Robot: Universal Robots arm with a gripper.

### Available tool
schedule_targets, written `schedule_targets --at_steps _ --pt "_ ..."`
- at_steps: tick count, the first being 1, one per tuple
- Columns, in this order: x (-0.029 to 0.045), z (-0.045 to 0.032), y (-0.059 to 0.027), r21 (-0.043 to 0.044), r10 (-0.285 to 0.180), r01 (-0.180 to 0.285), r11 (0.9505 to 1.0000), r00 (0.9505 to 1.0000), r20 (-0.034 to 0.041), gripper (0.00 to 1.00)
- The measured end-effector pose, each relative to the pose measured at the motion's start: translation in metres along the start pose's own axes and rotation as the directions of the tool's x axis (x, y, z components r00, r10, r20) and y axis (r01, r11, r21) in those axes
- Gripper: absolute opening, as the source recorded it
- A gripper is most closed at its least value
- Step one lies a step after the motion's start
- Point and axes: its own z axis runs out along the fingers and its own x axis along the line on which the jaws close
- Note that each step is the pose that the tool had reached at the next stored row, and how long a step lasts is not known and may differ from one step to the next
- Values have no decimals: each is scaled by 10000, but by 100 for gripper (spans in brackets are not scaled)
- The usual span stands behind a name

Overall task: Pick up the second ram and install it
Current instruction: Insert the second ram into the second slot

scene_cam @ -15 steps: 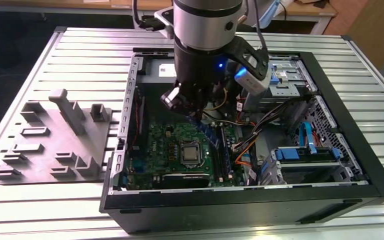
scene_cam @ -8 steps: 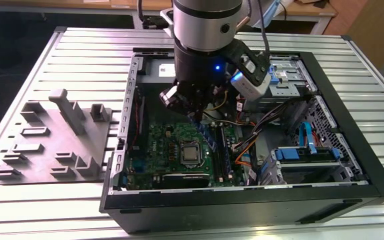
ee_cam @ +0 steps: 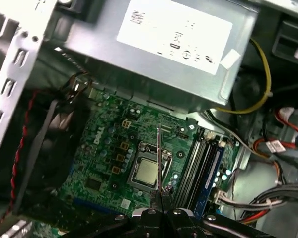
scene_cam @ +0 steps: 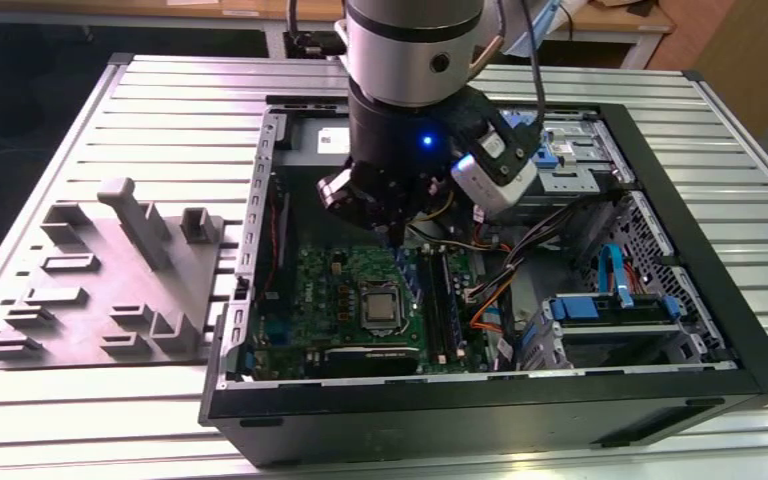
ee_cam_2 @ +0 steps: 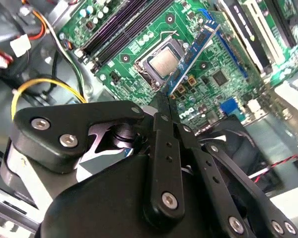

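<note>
Slatted desk [scene_cam: 157,100] carries the open PC case [scene_cam: 491,410] lying on its side, so the board faces up and the arm can come straight down into it. The grey parts tray [scene_cam: 104,290] sits just beside the case on the exterior view's left, within easy reach for pickups

Inside: the power supply [ee_cam: 154,54] is along one wall, with the green motherboard [ee_cam: 109,144] flat below it. The black memory slots [ee_cam: 196,166] run beside the CPU socket [ee_cam: 146,171]; one looks already filled with a blue-edged stick, can't confirm

The hand [ee_cam_2: 165,106] is clenched on the second ram [ee_cam_2: 189,58], fingers pinching one short end. That leaves the other short end bare and pointing at the board. The first wrist view sees the stick edge-on as a thin line, but it hangs at a slant from the fingers

The ram is off the tray and in the air over the socket area, near the slots but not in one. Not seated; install not done
</note>
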Motion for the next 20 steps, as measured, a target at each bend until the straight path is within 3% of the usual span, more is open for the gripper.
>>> schedule_targets --at_steps 4,7,14,20 --pt "0 14 0 18 720 -720 9974 9974 20 11" --pt "1 24 -1 32 1271 -1271 9919 9919 36 11" --pt "1 45 -1 58 2465 -2465 9691 9691 73 11" --pt "1 46 -1 58 2494 -2494 9684 9684 75 11"
